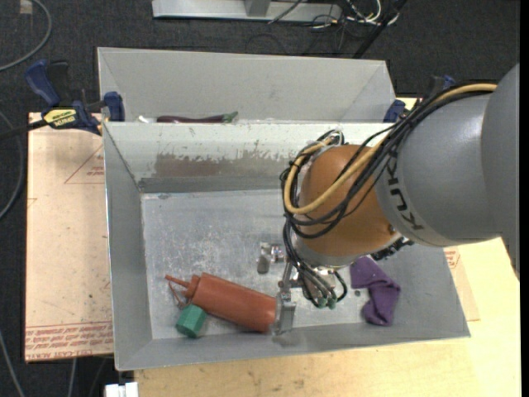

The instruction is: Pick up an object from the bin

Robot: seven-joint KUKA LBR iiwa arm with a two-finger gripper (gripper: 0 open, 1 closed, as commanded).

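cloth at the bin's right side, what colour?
The cloth is purple, as the camera view shows.

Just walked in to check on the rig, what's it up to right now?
The arm reaches into the grey bin from the right. Its gripper sits low near the front, beside the base end of a reddish-brown squeeze bottle lying on its side. Nothing is lifted yet. A small green cap lies by the bottle's nozzle, and a purple cloth lies further right.
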